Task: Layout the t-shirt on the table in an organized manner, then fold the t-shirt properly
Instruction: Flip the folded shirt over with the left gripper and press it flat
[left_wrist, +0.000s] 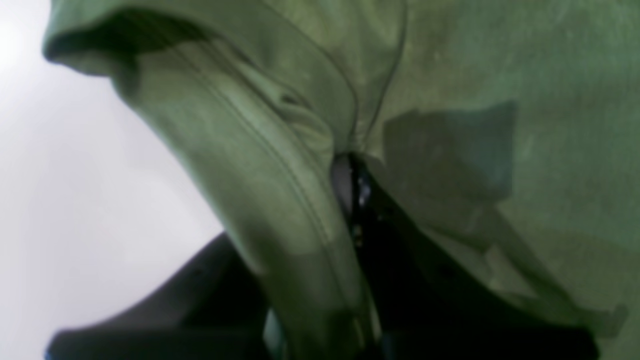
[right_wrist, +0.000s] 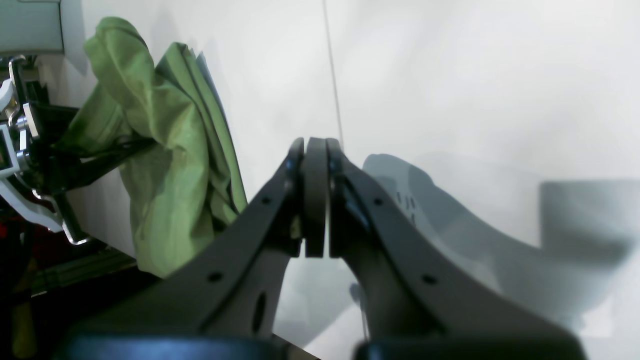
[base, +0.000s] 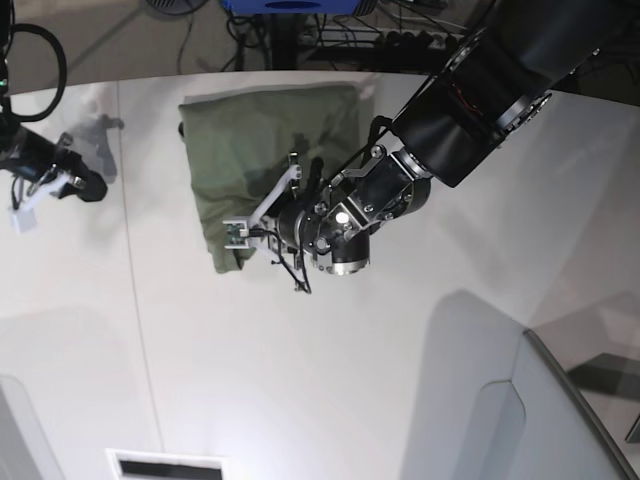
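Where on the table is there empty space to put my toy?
Bare table in front of the t-shirt, out to the grey panel, and left of the seam. It's crowded where the left tool pinches the shirt's corner, and at the far left by the right tool.

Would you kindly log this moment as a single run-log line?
left end effector: shut on t-shirt edge | right end effector: shut, holding nothing, away from shirt | t-shirt: partly folded on table

Robotics lab, large white table (base: 300, 380) with a thin dark seam, two black robot arms mounted over it, tangled cables (base: 330, 30) on the floor behind
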